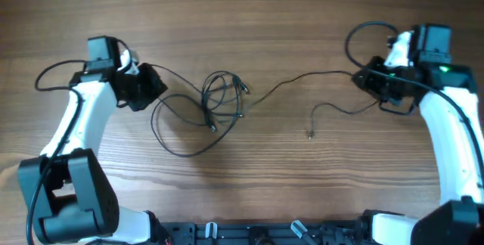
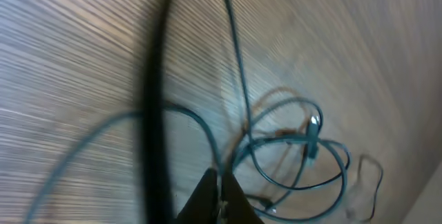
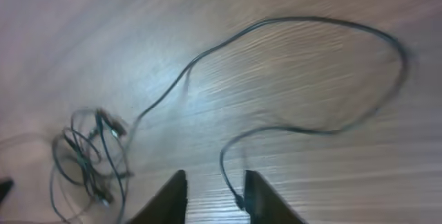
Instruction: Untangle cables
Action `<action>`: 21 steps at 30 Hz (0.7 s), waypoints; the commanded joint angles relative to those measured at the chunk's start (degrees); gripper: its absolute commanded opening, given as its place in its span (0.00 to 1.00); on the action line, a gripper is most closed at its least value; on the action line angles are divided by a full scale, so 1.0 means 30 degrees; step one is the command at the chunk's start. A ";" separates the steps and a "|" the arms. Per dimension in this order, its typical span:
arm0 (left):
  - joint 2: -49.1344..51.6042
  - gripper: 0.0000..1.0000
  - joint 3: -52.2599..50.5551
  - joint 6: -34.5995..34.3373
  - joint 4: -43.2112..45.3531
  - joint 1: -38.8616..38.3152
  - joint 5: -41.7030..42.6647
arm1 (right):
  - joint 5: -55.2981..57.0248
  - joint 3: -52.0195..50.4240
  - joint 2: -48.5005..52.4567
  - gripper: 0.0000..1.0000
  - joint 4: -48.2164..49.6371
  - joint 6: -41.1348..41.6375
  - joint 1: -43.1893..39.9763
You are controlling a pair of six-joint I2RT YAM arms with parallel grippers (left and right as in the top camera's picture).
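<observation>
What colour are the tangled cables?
Black. The cables show best in the overhead view, dark against the brown wood-grain table.

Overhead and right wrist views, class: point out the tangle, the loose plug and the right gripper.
tangle (image 1: 220, 96), overhead view, middle of the loops.
plug (image 1: 309, 134), overhead view, tip of the free wire.
right gripper (image 3: 215, 198), right wrist view, midway between its fingertips.

robot lab: wood-grain table (image 1: 272, 10), two arms (image 1: 72, 124)

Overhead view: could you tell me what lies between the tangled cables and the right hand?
Overhead, a thin strand from the cables and a loose plug end lie on bare wood.
</observation>
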 commanded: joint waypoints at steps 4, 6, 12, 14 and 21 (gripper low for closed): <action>0.0073 0.04 -0.0036 0.0474 0.0066 -0.1537 -0.0503 | -0.1443 -0.0182 0.2018 0.66 0.2572 0.1749 0.3716; 0.0073 0.04 -0.0044 0.0474 0.0066 -0.1734 -0.0510 | -0.1443 -0.0182 0.2696 0.65 0.3308 0.3228 0.4597; 0.0073 0.04 -0.0044 0.0466 0.0073 -0.1843 -0.0510 | -0.1450 -0.0175 0.5690 0.61 0.5326 0.6688 0.7672; 0.0073 0.04 -0.0036 0.0474 0.0131 -0.1843 -0.0517 | -0.1457 -0.0175 0.6892 0.61 0.6477 0.7169 0.8721; 0.0073 0.05 -0.0036 0.0474 0.0117 -0.1843 -0.0583 | -0.1457 -0.0175 0.9493 0.44 0.8568 0.9034 1.0972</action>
